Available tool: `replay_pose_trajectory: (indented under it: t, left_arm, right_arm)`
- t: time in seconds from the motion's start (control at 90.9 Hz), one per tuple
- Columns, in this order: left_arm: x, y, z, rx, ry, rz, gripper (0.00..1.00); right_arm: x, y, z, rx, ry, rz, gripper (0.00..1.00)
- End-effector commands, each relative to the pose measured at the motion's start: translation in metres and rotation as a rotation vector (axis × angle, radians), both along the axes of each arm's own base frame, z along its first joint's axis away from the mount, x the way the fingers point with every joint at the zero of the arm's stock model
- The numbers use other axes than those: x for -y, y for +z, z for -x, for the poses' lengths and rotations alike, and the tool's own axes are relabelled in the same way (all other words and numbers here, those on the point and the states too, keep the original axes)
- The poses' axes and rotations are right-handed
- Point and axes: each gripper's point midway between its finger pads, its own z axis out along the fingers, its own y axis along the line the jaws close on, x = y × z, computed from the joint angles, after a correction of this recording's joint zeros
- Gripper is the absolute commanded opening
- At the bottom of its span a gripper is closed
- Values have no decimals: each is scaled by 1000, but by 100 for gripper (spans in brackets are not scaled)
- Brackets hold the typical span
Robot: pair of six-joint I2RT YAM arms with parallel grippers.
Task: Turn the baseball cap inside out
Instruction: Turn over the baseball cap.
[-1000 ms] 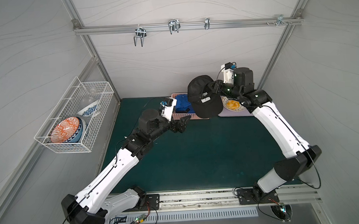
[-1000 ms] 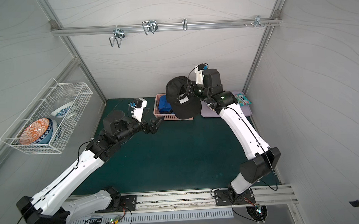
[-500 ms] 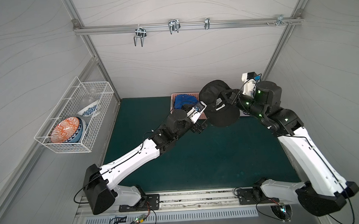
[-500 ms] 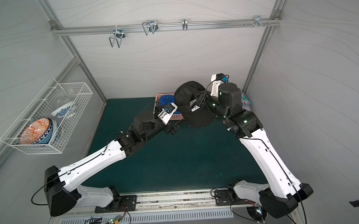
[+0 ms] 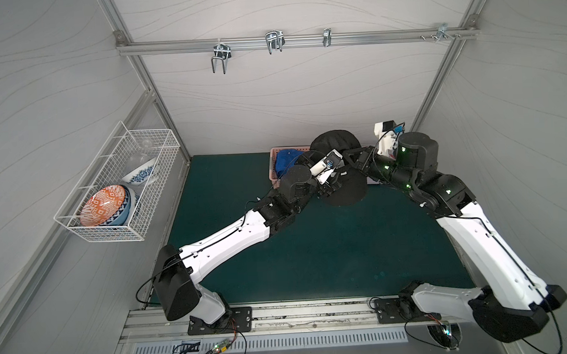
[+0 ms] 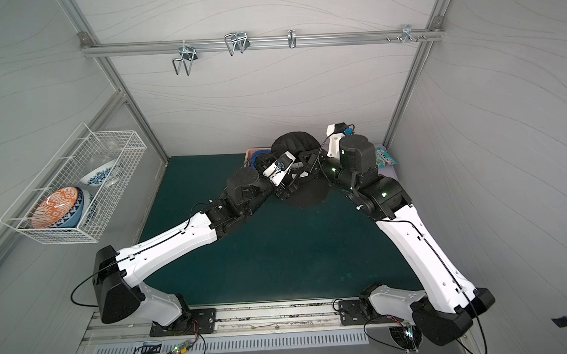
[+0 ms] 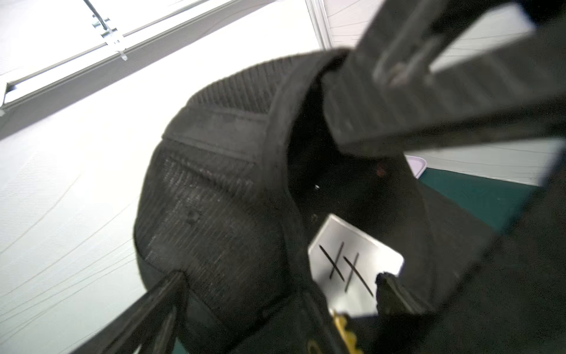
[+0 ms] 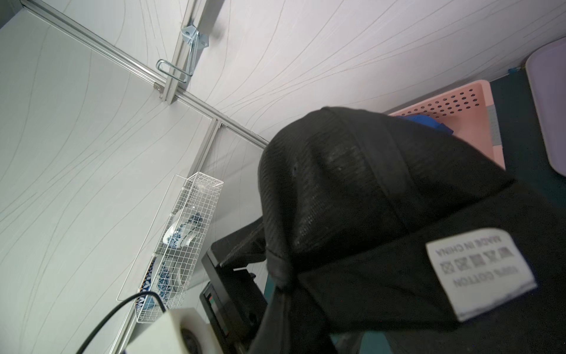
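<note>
The black baseball cap [image 5: 335, 142] hangs in the air over the back of the green mat [image 5: 311, 249], mesh crown up and brim [image 5: 348, 191] down. My right gripper [image 5: 352, 160] is shut on its rim; in the left wrist view its finger [image 7: 428, 92] pinches the band. My left gripper [image 5: 331, 182] stands open at the cap [image 7: 214, 208], one finger [image 7: 153, 306] outside the mesh and the other [image 7: 395, 294] inside by a white tag [image 7: 352, 263]. In the right wrist view the cap [image 8: 352, 190] with its care label [image 8: 477, 272] hides my own fingers.
A pink basket [image 5: 273, 171] holding blue cloth stands at the back of the mat, behind the cap. A lilac tray [image 6: 392, 174] with a snack packet lies at the back right. A wire basket [image 5: 118, 191] of bowls hangs on the left wall. Hooks hang from the overhead rail [image 5: 269, 42].
The right arm has carried the cap toward the front of the mat. The left arm has reached across the mat, and its open fingers now stand on either side of the cap's rim.
</note>
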Motion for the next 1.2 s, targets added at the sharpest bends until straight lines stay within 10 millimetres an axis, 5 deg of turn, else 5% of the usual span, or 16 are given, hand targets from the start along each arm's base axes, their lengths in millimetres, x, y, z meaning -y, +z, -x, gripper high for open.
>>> replay_pose_trajectory:
  t: [0.0, 0.044, 0.132, 0.209, 0.264, 0.33, 0.363, 0.517, 0.616, 0.913, 1.188]
  left_arm:
    - [-10, 29, -16, 103, 109, 19, 100]
    - [-11, 30, -18, 114, 115, 14, 94]
    - [-13, 33, -16, 116, 95, 19, 63]
    - [-18, 33, -14, 109, 82, 32, 18]
    - [-24, 29, -13, 90, 79, 38, 0]
    - [-31, 23, -11, 36, 63, 51, 0]
    - [-35, 19, -11, -8, 49, 61, 0]
    - [-48, 5, 2, -270, 13, 69, 0]
    - [-53, -7, 12, -406, 19, 37, 0]
    - [-59, -18, 32, -667, -8, 86, 0]
    - [-51, -17, 48, -817, -52, 140, 0]
  right_arm:
    - [-6, 14, 17, 17, 68, -55, 0]
    - [-6, 13, 18, 11, 74, -51, 0]
    - [-9, 6, 23, -13, 103, -36, 0]
    - [-7, 2, 26, -17, 114, -19, 0]
    - [-3, -1, 27, -21, 110, -12, 0]
    - [2, -4, 27, -21, 105, -7, 1]
    - [5, -5, 28, -15, 108, -3, 10]
    - [26, -8, 30, 100, 118, 82, 72]
    - [34, -15, 41, 227, 156, 207, 97]
    - [32, -81, 60, 521, 285, 495, 99]
    - [-10, -108, 59, 691, 226, 640, 99]
